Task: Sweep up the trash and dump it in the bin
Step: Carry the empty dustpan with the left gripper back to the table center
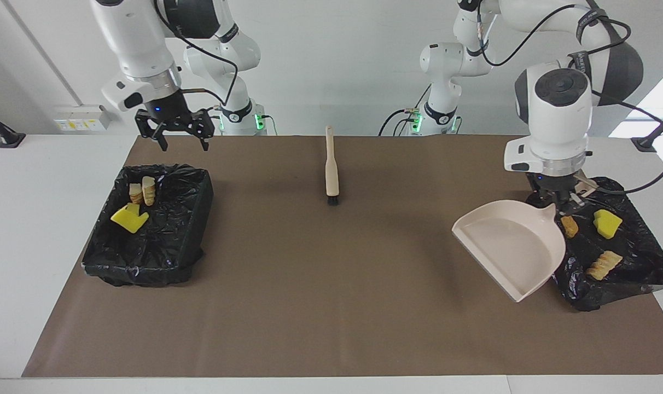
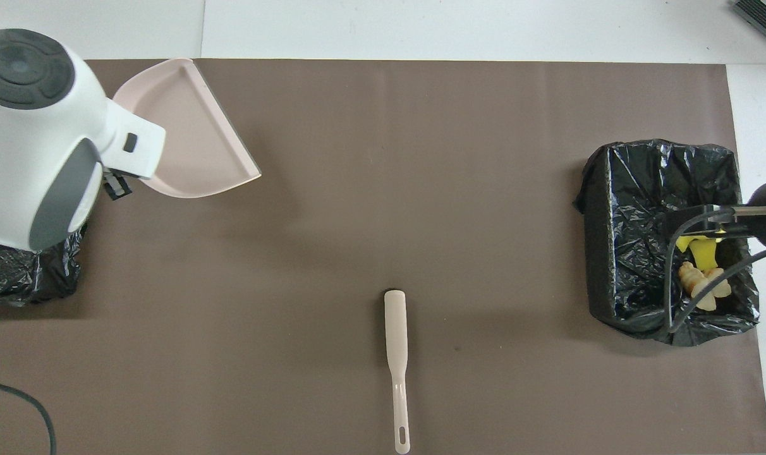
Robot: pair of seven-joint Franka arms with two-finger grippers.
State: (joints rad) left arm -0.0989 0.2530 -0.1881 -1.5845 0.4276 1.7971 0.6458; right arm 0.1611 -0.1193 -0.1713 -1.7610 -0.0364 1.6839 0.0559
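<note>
Trash [image 1: 607, 223] is seen on the black bag [image 1: 632, 257] beside the dustpan [image 1: 509, 246] gripped by the left gripper [image 1: 562, 203], while the right gripper [image 1: 181, 134], spread wide, waits over the bin [image 1: 195, 219], which already holds other pieces.

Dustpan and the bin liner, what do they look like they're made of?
The dustpan looks like rigid moulded plastic, pale pink, smooth and matte with a raised rim. The bin liner looks like thin black plastic film, since it is crinkled and glossy.
</note>
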